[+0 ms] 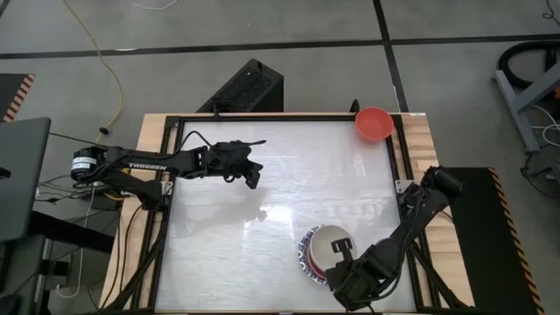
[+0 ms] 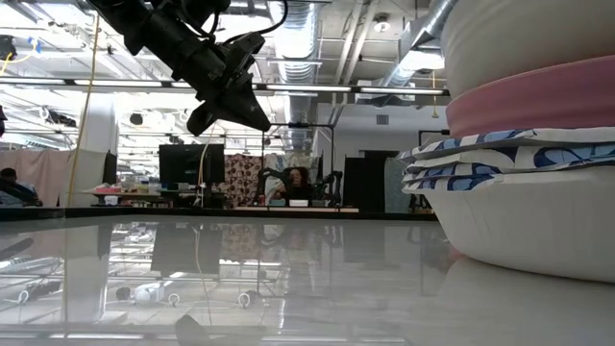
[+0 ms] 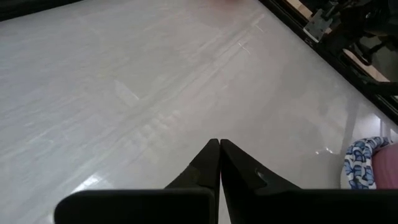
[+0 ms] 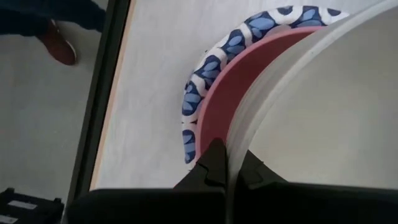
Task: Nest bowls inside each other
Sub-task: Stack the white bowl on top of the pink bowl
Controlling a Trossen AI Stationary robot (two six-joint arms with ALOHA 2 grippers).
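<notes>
A stack of nested bowls [image 1: 308,259] stands near the table's near right corner. It has white bowls with blue patterned rims [image 2: 500,154] at the bottom, then a pink bowl [image 4: 217,99], with a cream-white bowl [image 4: 323,112] on top. My right gripper [image 4: 229,152] is shut on the cream-white bowl. A red bowl [image 1: 374,123] rests on its base alone at the far right corner. My left gripper [image 3: 219,144] hangs shut above the table's far left part, holding nothing. My right gripper pinches the cream-white bowl's rim [image 4: 239,134] on the side toward the near edge, with one finger inside the bowl and one outside, next to the pink rim. The fingers come steeply from above. The bowl sits upright with its lower part inside the pink bowl [image 2: 538,101].
A black frame [image 1: 398,144] borders the white table top, with wooden strips outside it. A black box [image 1: 249,86] stands beyond the far edge. The middle and left of the table top [image 1: 227,236] are bare. People sit in the room behind [image 2: 298,183].
</notes>
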